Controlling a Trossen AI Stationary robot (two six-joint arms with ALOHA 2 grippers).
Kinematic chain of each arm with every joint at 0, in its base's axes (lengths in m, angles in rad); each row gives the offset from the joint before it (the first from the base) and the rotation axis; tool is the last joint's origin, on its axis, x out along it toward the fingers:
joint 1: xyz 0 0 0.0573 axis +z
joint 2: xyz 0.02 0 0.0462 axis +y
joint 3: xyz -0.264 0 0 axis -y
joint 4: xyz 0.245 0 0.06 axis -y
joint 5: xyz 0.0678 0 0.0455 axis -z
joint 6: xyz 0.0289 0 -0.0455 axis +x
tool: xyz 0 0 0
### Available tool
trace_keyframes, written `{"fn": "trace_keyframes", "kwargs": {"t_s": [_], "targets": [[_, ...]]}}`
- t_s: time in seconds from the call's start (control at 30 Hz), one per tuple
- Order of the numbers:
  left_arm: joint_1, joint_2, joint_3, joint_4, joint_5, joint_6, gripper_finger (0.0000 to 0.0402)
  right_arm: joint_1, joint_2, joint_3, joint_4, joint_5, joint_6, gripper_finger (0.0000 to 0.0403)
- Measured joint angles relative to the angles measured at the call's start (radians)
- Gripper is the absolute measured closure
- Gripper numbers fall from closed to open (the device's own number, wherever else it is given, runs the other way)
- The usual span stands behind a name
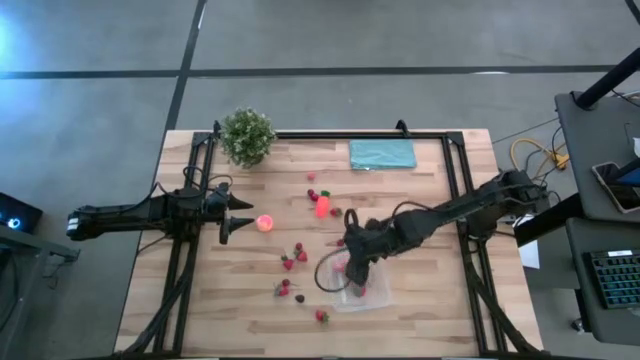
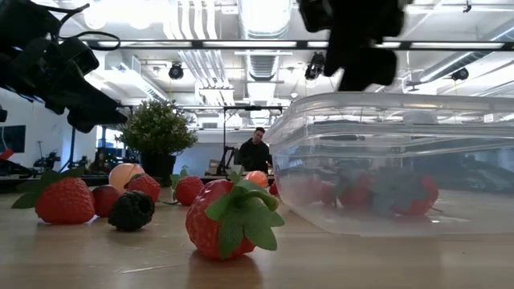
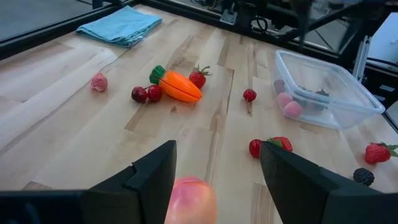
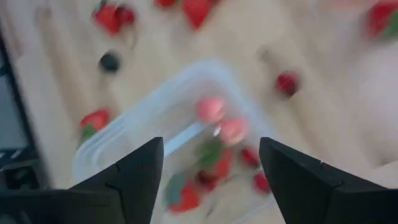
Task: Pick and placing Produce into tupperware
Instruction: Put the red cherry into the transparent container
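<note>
From above, the right gripper (image 1: 352,268) hangs over the tupperware (image 1: 358,292), which sits on the wooden table (image 1: 420,310) near its front edge. The left gripper (image 1: 240,216) waits well apart on the table's left side, its tips pointing at a pink-orange ball (image 1: 265,223) just ahead of them. A carrot (image 1: 322,208) lies between the two claws, and loose strawberries (image 1: 292,260) are scattered beside the tub. A teal cloth (image 1: 381,154) and a potted plant (image 1: 247,136) stand at the far edge, well away from both claws.

At table height, the right gripper (image 2: 353,48) is directly above the tupperware (image 2: 401,160), clear of its rim, with red pieces showing through the wall below it. A big strawberry (image 2: 229,217) and a dark berry (image 2: 131,210) lie beside the tub. A person (image 2: 255,152) stands in the room beyond.

In the left wrist view, the left gripper (image 3: 214,180) is spread, holding nothing; the ball (image 3: 189,199) lies between its fingers (image 3: 146,180). The carrot (image 3: 179,86) and the tupperware (image 3: 329,93) lie farther ahead.

In the right wrist view, the right gripper (image 4: 211,174) is spread wide and empty, fingers (image 4: 140,177) either side of the tupperware (image 4: 124,146) below, where pink and red produce (image 4: 224,127) rests inside.
</note>
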Motion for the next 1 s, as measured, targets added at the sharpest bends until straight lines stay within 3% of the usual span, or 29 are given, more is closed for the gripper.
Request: {"fn": "trace_keyframes", "kwargs": {"t_s": [0.17,0.3,0.5,1.0], "targets": [[0.000,0.000,0.000,0.000,0.000,0.000,0.0185,-0.115,0.016,0.049,-0.041,0.023,-0.214,0.0143],[0.000,0.000,0.000,0.000,0.000,0.000,0.0185,-0.208,0.075,0.064,-0.087,-0.048,-0.371,0.0150],[0.000,0.001,0.000,0.000,0.000,0.000,0.0185,-0.235,0.144,0.070,-0.099,-0.080,-0.593,0.0154],[0.000,0.000,0.000,0.000,0.000,0.000,0.0185,-0.208,0.281,0.093,-0.024,-0.054,-0.491,0.0165]]}}
